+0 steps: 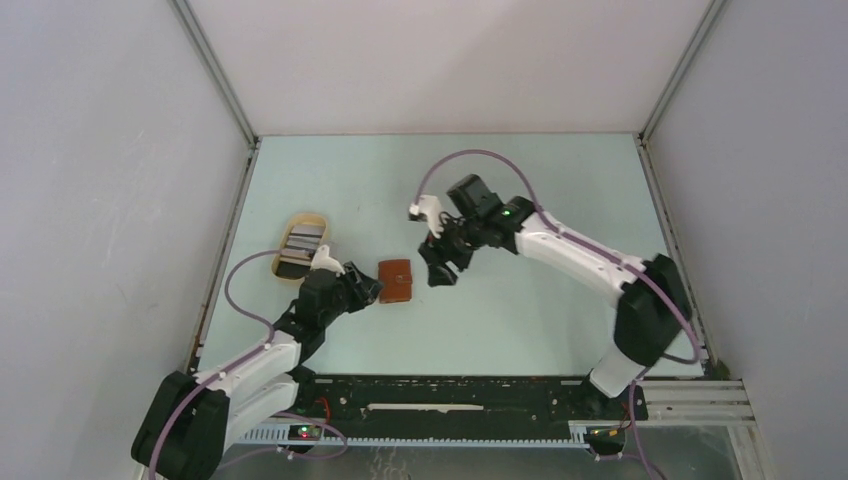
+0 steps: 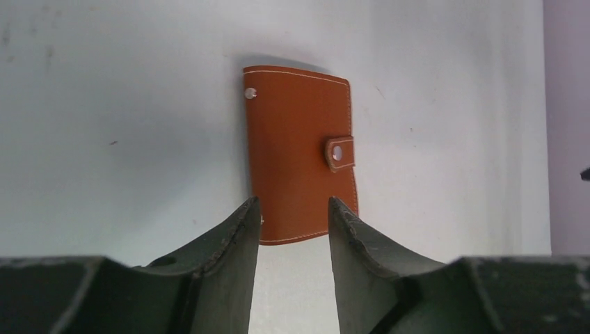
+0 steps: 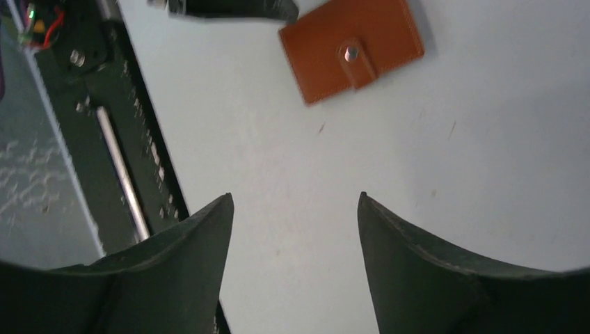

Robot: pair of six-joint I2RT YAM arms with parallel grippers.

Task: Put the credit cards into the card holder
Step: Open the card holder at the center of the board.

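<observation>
The card holder [image 1: 395, 279] is a reddish-brown wallet lying flat on the table, folded shut with its clasp tab [image 2: 339, 153] snapped. My left gripper [image 1: 368, 290] is at its left edge and open. In the left wrist view the left gripper [image 2: 292, 205] straddles the near end of the card holder [image 2: 299, 139] with nothing pinched. My right gripper [image 1: 440, 268] hovers just right of the wallet, open and empty. In the right wrist view only bare table shows in the right gripper [image 3: 293, 198], with the card holder [image 3: 351, 45] farther off. The credit cards [image 1: 300, 241] lie in the tray.
An oval tan tray [image 1: 322, 222] stands left of the wallet, beside the left arm. The black rail [image 1: 440, 400] with the arm bases runs along the near edge. Grey walls enclose the table on three sides.
</observation>
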